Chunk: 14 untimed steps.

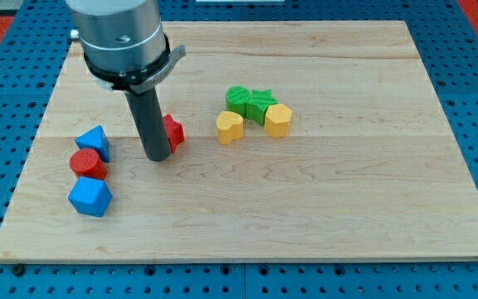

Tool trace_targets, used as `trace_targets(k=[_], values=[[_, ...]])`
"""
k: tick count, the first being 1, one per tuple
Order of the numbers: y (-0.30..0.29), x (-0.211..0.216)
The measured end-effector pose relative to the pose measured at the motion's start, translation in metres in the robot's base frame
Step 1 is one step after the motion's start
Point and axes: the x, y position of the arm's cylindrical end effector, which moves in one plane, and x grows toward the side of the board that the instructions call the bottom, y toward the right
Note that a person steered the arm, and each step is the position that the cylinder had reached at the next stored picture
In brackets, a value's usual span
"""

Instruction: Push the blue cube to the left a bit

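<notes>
No pincer on rig, so no grip state. My tip (155, 156) on tabletop (322, 208), touching red block (173, 132). Blue cube (90, 198) at tip's 8 o'clock, apart, touching red cylinder (87, 163).

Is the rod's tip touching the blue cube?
No. My tip stands apart from the blue cube, up and to its right, beside a red block.
</notes>
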Motion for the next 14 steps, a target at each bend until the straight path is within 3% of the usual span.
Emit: trace_targets(k=[1, 2, 4, 6, 8, 11, 14], values=[[0.045, 0.004], [0.053, -0.014], [-0.024, -0.048], [-0.033, -0.058], [0.021, 0.051], [-0.046, 0.078], [-0.052, 0.078]])
